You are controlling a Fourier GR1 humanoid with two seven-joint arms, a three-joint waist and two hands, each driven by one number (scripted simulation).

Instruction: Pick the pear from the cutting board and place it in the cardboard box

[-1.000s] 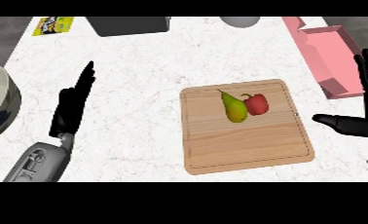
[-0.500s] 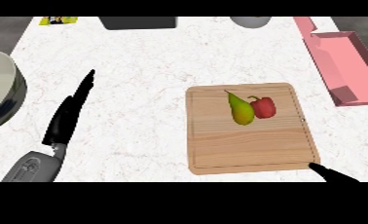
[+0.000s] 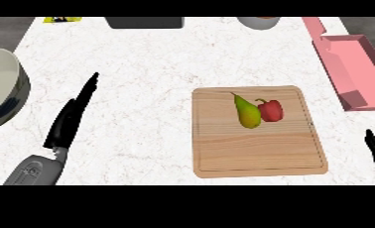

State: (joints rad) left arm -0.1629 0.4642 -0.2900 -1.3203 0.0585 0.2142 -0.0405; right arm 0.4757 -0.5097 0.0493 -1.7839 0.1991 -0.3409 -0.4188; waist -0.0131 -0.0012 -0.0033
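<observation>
A green pear (image 3: 247,113) lies on its side near the top of a wooden cutting board (image 3: 249,153), touching a small red pepper (image 3: 272,111) on its right. The left hand (image 3: 69,119) hovers over the white counter (image 3: 150,68) with fingers straight and together, well to the left of the pear. Only a sliver of the right hand (image 3: 370,144) shows, beyond the board's right edge; its state cannot be told. A pink box (image 3: 343,67) sits upper right.
</observation>
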